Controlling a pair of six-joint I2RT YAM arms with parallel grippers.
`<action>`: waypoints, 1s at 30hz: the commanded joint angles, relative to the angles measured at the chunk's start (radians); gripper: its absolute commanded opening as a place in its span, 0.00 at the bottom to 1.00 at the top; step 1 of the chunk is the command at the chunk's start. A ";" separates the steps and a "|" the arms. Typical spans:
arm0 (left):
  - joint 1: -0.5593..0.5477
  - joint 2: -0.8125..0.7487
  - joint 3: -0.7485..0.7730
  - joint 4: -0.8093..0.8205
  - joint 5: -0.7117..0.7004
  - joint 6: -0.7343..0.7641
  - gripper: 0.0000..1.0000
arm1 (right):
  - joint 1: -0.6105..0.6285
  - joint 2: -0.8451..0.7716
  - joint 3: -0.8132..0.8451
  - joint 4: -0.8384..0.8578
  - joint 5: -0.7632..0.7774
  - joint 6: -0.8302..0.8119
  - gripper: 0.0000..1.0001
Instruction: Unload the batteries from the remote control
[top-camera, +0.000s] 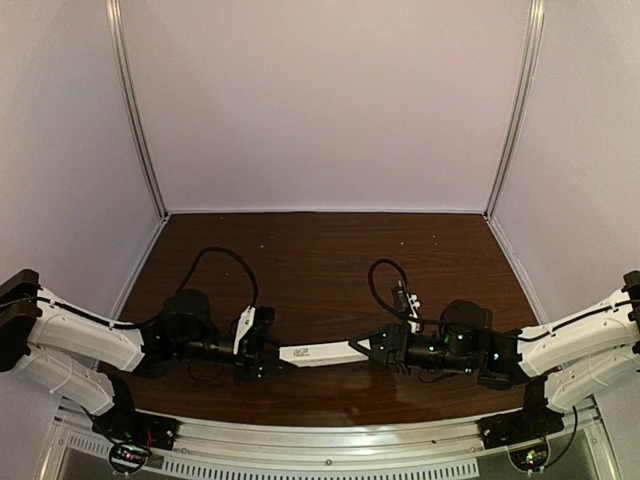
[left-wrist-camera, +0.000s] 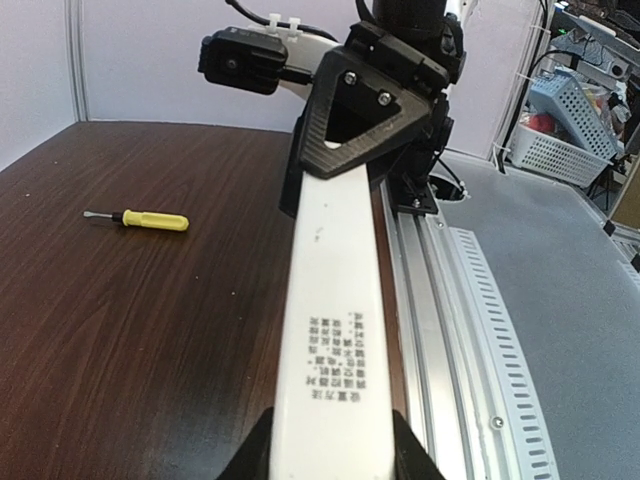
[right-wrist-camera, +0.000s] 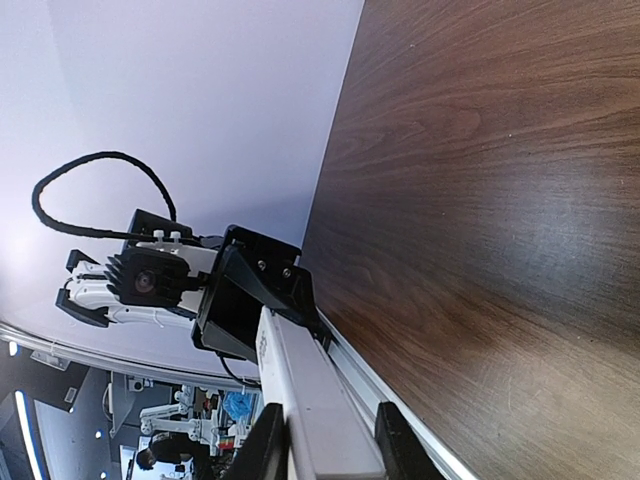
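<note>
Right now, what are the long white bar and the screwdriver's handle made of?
The remote control looks like smooth white plastic: even colour, soft sheen, printed lettering. The screwdriver handle seems glossy yellow plastic; its thin shaft is probably metal.

remote control (right-wrist-camera: 300, 375) held in right claw (right-wrist-camera: 326, 432), left claw (right-wrist-camera: 258, 305) on far end, wooden table (right-wrist-camera: 480, 200)
</note>
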 joint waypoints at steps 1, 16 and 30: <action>-0.012 -0.020 0.037 0.116 -0.011 -0.057 0.00 | 0.027 -0.001 0.003 -0.063 -0.039 -0.090 0.06; -0.012 -0.029 0.036 0.110 -0.009 -0.058 0.00 | 0.027 -0.048 -0.002 -0.135 -0.008 -0.112 0.69; -0.011 0.002 0.056 0.091 0.013 -0.049 0.00 | 0.026 0.027 0.078 -0.154 -0.060 -0.152 0.69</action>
